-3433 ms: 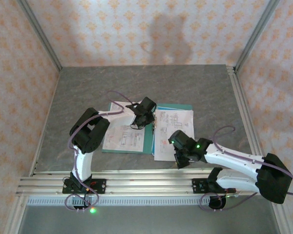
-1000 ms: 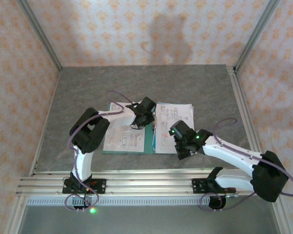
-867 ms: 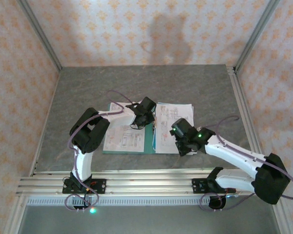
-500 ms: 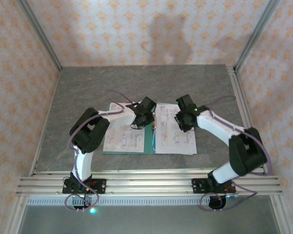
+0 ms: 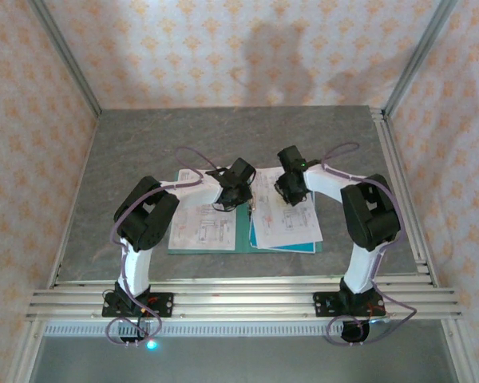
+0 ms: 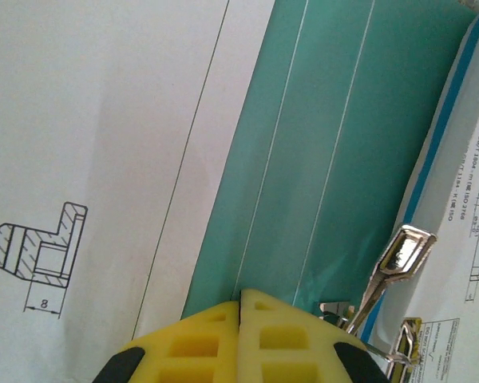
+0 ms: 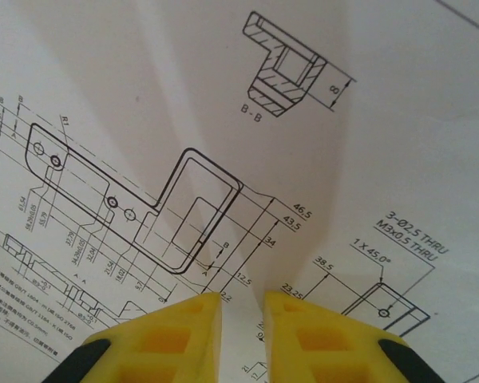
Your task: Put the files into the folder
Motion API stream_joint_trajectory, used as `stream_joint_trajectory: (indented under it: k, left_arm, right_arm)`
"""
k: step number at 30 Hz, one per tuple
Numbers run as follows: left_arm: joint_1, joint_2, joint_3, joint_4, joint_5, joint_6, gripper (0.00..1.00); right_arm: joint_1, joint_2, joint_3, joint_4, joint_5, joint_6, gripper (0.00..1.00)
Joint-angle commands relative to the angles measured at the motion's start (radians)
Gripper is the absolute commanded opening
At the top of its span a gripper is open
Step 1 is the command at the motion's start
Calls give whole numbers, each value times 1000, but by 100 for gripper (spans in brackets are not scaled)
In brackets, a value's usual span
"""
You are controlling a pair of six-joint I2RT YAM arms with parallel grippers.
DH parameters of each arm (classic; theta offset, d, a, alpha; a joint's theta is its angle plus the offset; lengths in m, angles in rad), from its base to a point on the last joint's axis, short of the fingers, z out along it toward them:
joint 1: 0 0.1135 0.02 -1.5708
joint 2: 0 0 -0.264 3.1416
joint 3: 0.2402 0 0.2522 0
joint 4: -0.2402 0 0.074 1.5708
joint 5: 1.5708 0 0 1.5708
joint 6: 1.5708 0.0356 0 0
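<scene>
The thin teal folder [image 5: 243, 230] lies open at the middle of the grey mottled table [image 5: 144, 152], with flat white line-drawn files [image 5: 291, 223] on both covers. The left gripper [image 6: 241, 295], its yellow pads pressed together, is at the spine beside a shiny metal clip [image 6: 403, 251]. The right gripper [image 7: 242, 302] shows a narrow slit over the right files; whether it is pinching paper is unclear.

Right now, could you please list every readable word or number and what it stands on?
"B - B": right sheet.
"3-Ø2.5 THRU", "M3x0.5 THRU", "1 X 45.0°": right sheet.
"46.5", "43.5", "34", "38.5", "8": right sheet.
"8": left sheet.
Fine print on both sheets: too small to read.
</scene>
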Motion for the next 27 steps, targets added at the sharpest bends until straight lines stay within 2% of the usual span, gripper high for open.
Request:
stream_joint_trajectory:
  k: [1, 8, 12, 15, 19, 22, 27]
  left_arm:
    - [-2, 34, -10, -100, -32, 18, 0]
    - [-1, 26, -8, -109, -38, 22, 0]
    - [0, 26, -10, -110, -37, 21, 0]
    - [-1, 25, -10, -111, -39, 21, 0]
    - [1, 25, -8, -113, -36, 24, 0]
    - [1, 28, -7, -110, -35, 25, 0]
    - [1, 22, -11, -102, -35, 19, 0]
  right_arm:
    - [25, 7, -5, -13, 4, 36, 21]
    - [28, -165, -65, -40, 92, 87, 25]
    - [3, -229, -47, -80, 107, 59, 34]
    - [-48, -241, -52, -84, 85, 33, 38]
    - [-149, -218, -53, -57, 49, -47, 37]
    - [-190, -144, 3, -105, 44, -115, 34]
    - [-158, -76, 38, -84, 15, -129, 32]
